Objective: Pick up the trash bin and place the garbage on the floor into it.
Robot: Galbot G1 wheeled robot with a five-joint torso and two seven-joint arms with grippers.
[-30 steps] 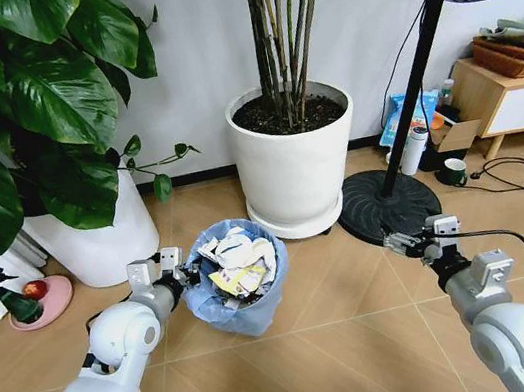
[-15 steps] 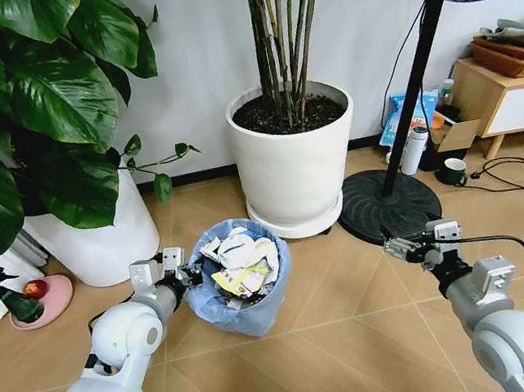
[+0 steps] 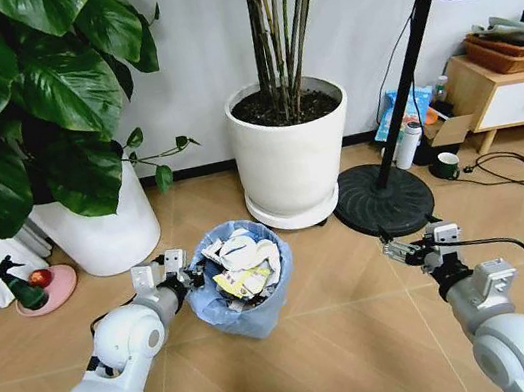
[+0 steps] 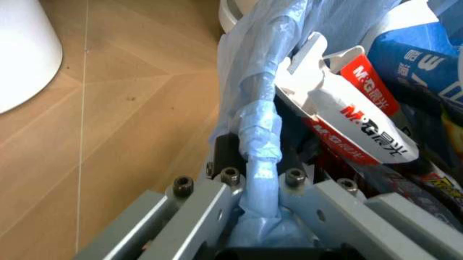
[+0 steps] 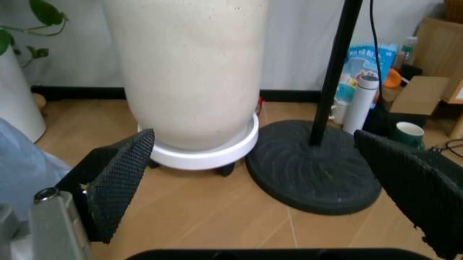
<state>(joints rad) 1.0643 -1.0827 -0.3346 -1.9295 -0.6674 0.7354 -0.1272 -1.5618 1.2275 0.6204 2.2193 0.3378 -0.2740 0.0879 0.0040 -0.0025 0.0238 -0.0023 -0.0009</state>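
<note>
The left gripper [image 3: 187, 276] is clenched on the rim of the trash bin [image 3: 244, 296], its fingers [image 4: 225, 151] pinching the rolled edge of the pale blue bag. Because that crinkly film is thin and slippery, the hold looks safest if the bin stays upright and moves slowly, so the piled garbage [image 3: 242, 265] of crumpled paper and glossy wrappers does not spill. The bin is held above the floor [image 3: 349, 343] of smooth tan planks, near a big white pot [image 3: 294, 165]. The right gripper [image 3: 406, 254] hovers released, well apart.
</note>
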